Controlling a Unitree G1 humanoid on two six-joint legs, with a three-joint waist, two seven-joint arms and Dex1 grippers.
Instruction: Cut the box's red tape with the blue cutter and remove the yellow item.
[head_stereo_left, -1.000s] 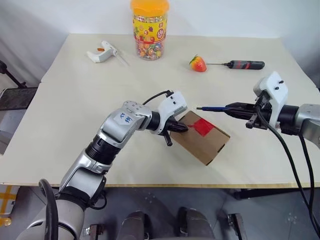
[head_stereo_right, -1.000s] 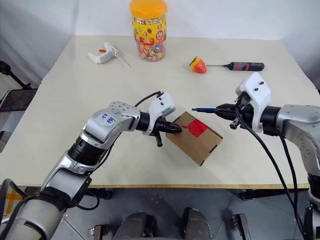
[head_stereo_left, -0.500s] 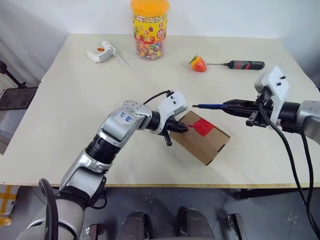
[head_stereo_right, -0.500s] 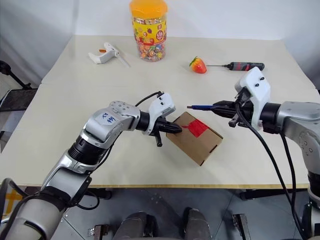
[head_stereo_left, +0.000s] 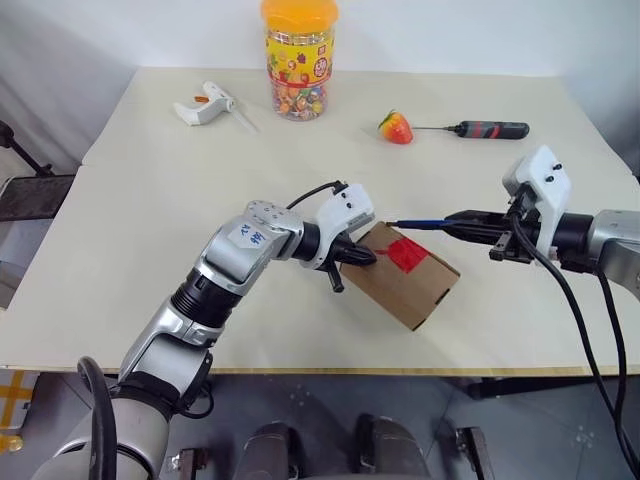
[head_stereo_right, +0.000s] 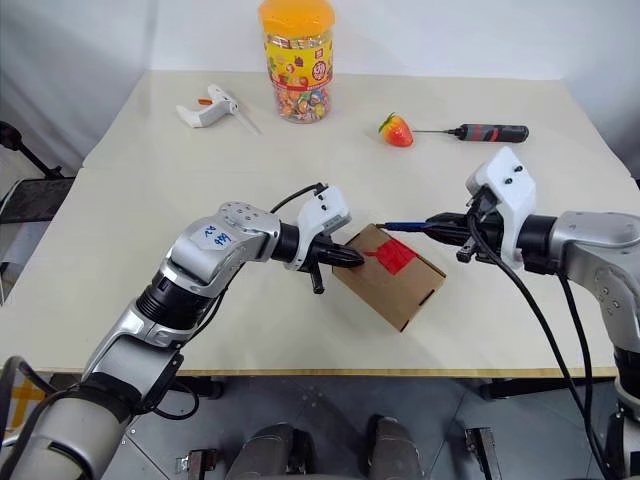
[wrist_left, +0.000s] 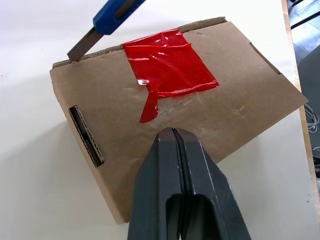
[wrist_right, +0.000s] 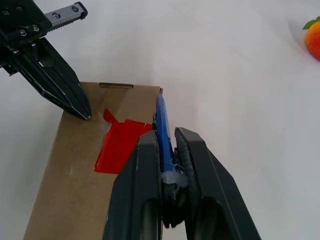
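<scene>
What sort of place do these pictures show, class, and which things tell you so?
Probably a robot test bench in a lab or workshop: a plain table set with a taped box, a screwdriver, a white pistol-shaped tool and a candy jar.

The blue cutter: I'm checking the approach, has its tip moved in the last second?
Yes. The blue cutter sank toward the box.

1. We see bare table (head_stereo_left: 150, 230) all around the box (head_stereo_left: 405, 275), open on every side.
2. Our left gripper (head_stereo_left: 368, 258) presses the box's far-left end; our right gripper (head_stereo_left: 455, 217) holds the blue cutter (head_stereo_left: 420, 223) over its far edge.
3. Jar (head_stereo_left: 298, 60) stands apart from the strawberry (head_stereo_left: 396, 127) and screwdriver (head_stereo_left: 490, 129) along the far side.
</scene>
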